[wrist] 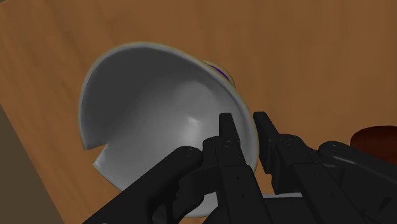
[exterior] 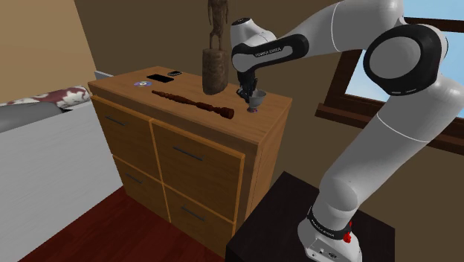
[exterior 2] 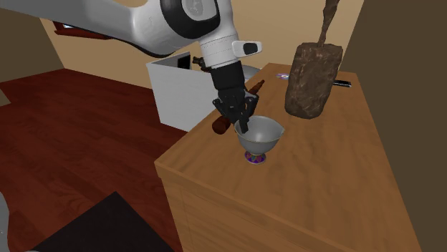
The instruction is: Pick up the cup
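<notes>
A grey funnel-shaped cup (exterior: pixel 257 97) (exterior 2: pixel 266 133) (wrist: pixel 153 95) with a purple foot stands near the corner of the wooden dresser top (exterior: pixel 178 112) (exterior 2: pixel 315 179). My black gripper (exterior: pixel 245 92) (exterior 2: pixel 243 127) (wrist: pixel 247 127) comes down on the cup's rim from above. One finger is inside the bowl and the other outside, and they are still a little open around the rim. The foot looks to rest on the wood.
A tall brown carved statue (exterior: pixel 215 59) (exterior 2: pixel 313 75) stands just behind the cup. A dark turned stick (exterior: pixel 195 103) (exterior 2: pixel 223 126) lies beside it. A phone (exterior: pixel 158 78) and a small disc (exterior: pixel 139 84) lie at the far end. A bed (exterior: pixel 37 126) adjoins the dresser.
</notes>
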`<state>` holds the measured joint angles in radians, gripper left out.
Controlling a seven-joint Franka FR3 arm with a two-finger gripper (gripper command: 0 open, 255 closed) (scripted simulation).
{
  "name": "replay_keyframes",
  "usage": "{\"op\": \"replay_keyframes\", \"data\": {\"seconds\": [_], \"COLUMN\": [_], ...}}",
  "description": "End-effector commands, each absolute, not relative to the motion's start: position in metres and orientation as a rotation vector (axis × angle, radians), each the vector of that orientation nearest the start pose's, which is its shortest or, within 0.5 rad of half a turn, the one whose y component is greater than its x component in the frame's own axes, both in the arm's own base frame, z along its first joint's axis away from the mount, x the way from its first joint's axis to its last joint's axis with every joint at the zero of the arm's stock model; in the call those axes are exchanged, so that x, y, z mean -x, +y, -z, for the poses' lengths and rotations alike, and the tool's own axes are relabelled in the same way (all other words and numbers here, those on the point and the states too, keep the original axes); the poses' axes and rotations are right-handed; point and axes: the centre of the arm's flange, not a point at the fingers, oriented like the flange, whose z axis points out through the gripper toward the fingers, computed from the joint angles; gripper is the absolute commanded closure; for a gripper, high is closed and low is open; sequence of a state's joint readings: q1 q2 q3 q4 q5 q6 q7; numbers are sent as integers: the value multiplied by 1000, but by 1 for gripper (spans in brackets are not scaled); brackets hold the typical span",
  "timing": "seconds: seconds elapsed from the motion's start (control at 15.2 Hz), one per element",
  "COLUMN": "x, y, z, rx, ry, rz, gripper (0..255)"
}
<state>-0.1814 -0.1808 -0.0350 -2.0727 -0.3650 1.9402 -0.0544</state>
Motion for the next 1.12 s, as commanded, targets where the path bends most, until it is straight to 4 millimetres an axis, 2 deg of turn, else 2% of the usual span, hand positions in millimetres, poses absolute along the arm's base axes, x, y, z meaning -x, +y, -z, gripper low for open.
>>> {"op": "replay_keyframes", "data": {"seconds": [0.0, 0.92, 1.06], "x": [-492, -492, -492], "y": [-134, -134, -134], "z": [-523, -597, -597], "rx": [3482, 3482, 3482], "ry": [64, 64, 64], "rz": [5, 5, 5], "gripper": [255, 255, 255]}}
